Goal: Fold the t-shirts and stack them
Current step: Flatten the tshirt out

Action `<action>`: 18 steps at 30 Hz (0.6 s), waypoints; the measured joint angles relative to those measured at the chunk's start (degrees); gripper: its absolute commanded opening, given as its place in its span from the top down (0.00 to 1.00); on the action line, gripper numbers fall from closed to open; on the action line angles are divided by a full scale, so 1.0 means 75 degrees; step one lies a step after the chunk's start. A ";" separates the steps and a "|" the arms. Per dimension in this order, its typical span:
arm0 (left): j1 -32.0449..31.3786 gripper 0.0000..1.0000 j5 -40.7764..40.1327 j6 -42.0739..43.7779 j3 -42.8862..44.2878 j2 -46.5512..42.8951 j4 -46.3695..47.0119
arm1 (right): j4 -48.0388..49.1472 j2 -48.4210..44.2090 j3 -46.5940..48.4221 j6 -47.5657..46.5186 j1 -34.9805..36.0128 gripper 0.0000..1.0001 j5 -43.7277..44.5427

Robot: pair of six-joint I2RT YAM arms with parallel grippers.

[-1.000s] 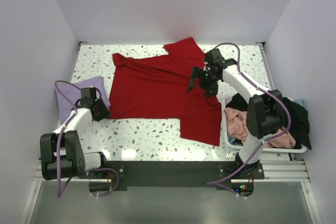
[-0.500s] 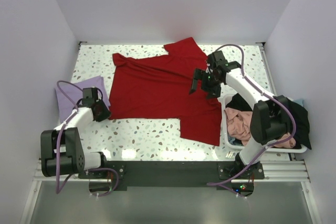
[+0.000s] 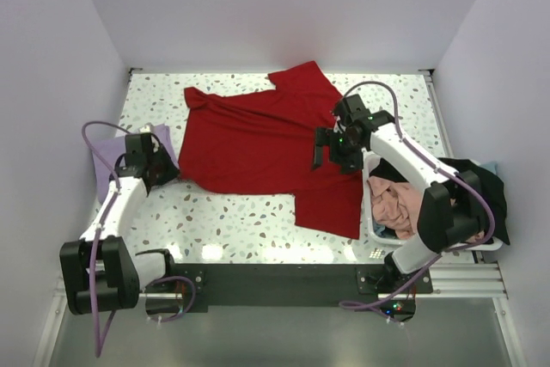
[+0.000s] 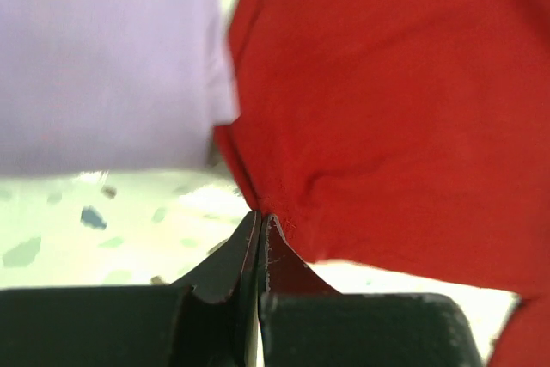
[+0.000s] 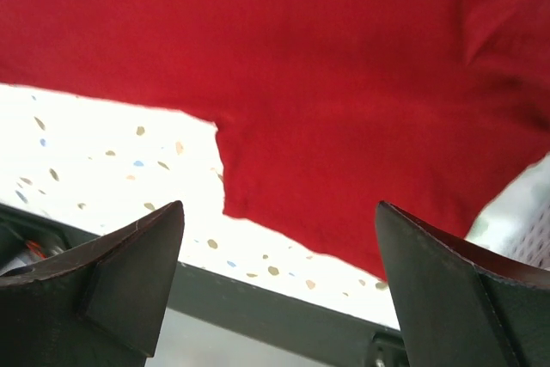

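Moved: left gripper (image 4: 260, 223) edged farther out; right gripper (image 3: 335, 154) drifted nearer.
Red shirt (image 3: 258, 148): lay spread mid-worktop (image 3: 241, 212).
Lavender shirt (image 3: 107, 161): sat at the left, beside the red corner.
Left fingers: pinched shut on that corner.
Right fingers: spread, empty, above the cloth.
Doing it well: probably grip the matching edge before lifting, keeping the fold even.

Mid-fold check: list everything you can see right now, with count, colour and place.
bright red cloth t-shirt: one, red, spread flat mid-table
pale lavender cloth shirt: one, lavender, left table edge
salmon-pink cloth shirt: one, pink, inside the basket
black cloth shirt: one, black, draped over the basket's right side
white plastic basket: one, white, right side of table
speckled table: one, white with flecks
left gripper: black, shut on the red shirt's near-left corner
right gripper: black, open above the red shirt
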 measured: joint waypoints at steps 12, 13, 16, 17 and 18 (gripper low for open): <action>0.0000 1.00 0.0743 0.0026 0.1693 -0.0175 -0.0216 | -0.0341 -0.1644 -0.2224 0.0172 0.0740 0.08 0.0184; 0.0000 1.00 0.0740 0.0052 0.1731 -0.0154 -0.0265 | -0.0350 -0.1795 -0.2372 0.0213 0.0819 0.08 0.0262; 0.0006 1.00 0.0632 0.0181 0.1798 -0.0140 -0.0449 | -0.0428 -0.2189 -0.2766 0.0350 0.1026 0.13 0.0367; 0.0015 1.00 0.0565 0.0233 0.1836 -0.0140 -0.0525 | -0.0431 -0.2308 -0.2903 0.0402 0.1090 0.18 0.0420; 0.0041 1.00 0.0498 0.0286 0.1886 -0.0134 -0.0597 | -0.0443 -0.2401 -0.3037 0.0455 0.1142 0.19 0.0458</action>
